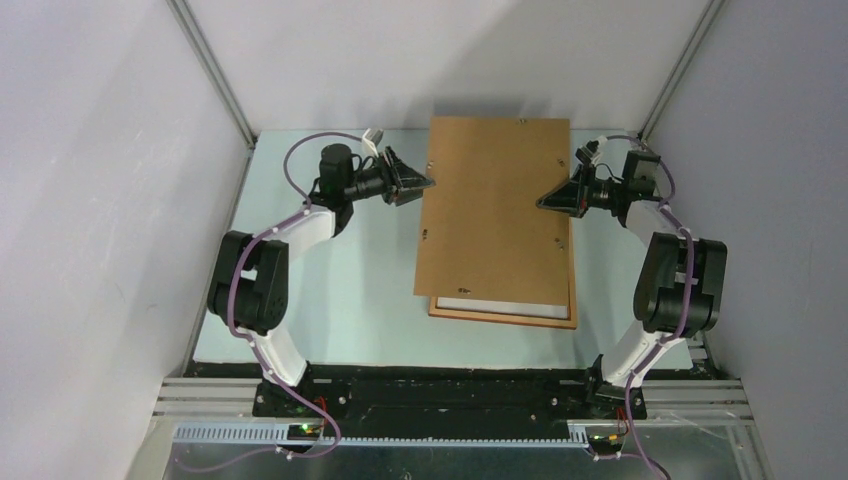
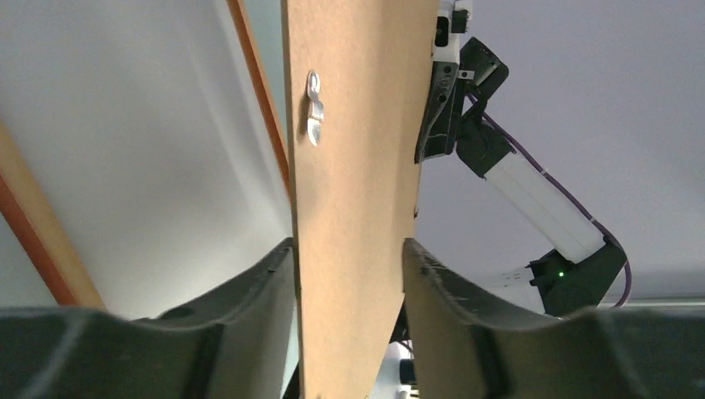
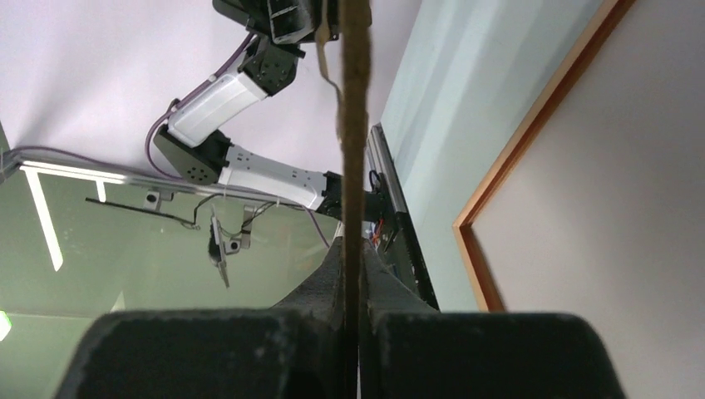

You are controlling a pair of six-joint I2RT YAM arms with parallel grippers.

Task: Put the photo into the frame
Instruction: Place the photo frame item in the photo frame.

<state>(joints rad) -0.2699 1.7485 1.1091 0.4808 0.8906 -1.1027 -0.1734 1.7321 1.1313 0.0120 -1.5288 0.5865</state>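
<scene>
Our right jaws are clamped on the right edge of the backing board; our left jaws stand apart, straddling its left edge.

Mid pic, top view: brown board, long side up-down. Small silver clip on board, upper mid, left wrist view. Pale green table under. Grey walls L & R.

Table: pale green, matte top.
Walls: plain grey-white panels left, behind and right of the table.
Posts: aluminium, rising from the table's far corners.
Light: soft, even.
</scene>
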